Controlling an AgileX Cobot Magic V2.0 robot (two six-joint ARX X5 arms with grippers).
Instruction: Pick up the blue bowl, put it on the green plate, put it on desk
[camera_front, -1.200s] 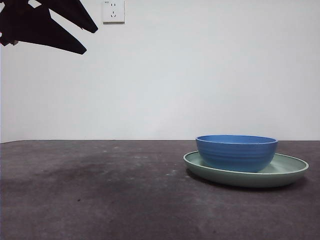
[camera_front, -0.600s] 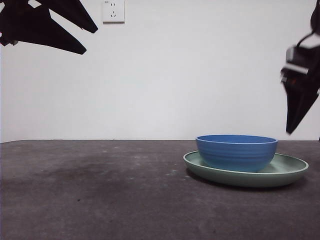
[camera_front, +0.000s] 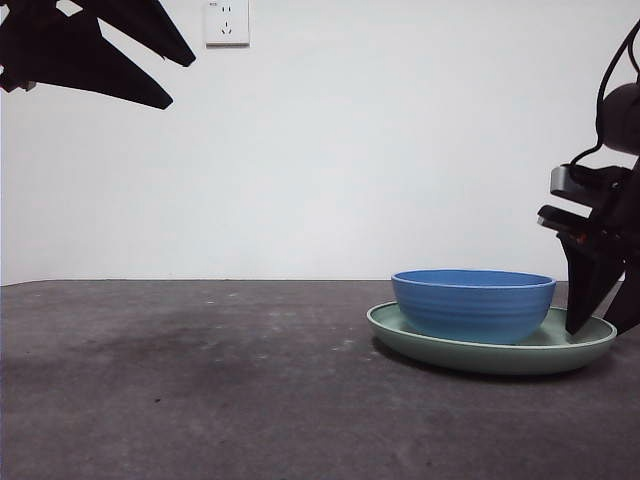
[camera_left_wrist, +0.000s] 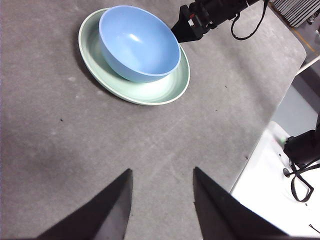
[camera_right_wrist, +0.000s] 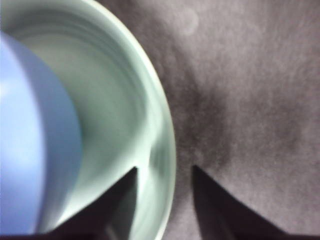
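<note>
The blue bowl (camera_front: 473, 305) sits inside the green plate (camera_front: 585, 345) on the right half of the dark grey desk (camera_front: 200, 380). My right gripper (camera_front: 603, 325) hangs low at the plate's right edge. In the right wrist view it (camera_right_wrist: 164, 170) is open, one jaw over the plate's inside and one over the desk (camera_right_wrist: 240, 100), straddling the plate rim (camera_right_wrist: 162, 145) beside the bowl (camera_right_wrist: 30, 140). The left wrist view shows the bowl (camera_left_wrist: 137, 42), the plate (camera_left_wrist: 150, 92) and the right gripper (camera_left_wrist: 182, 32) from afar. My left gripper (camera_left_wrist: 162, 172) waits open, high at the left (camera_front: 182, 82).
A wall socket (camera_front: 227, 22) is on the white wall behind. In the left wrist view the desk ends at a rounded edge (camera_left_wrist: 295, 45), with a white surface (camera_left_wrist: 265, 190) and black cables (camera_left_wrist: 300, 180) beyond it.
The right arm has come into view from the upper right and lowered to the plate's right rim. Bowl, plate and left arm have not moved.
</note>
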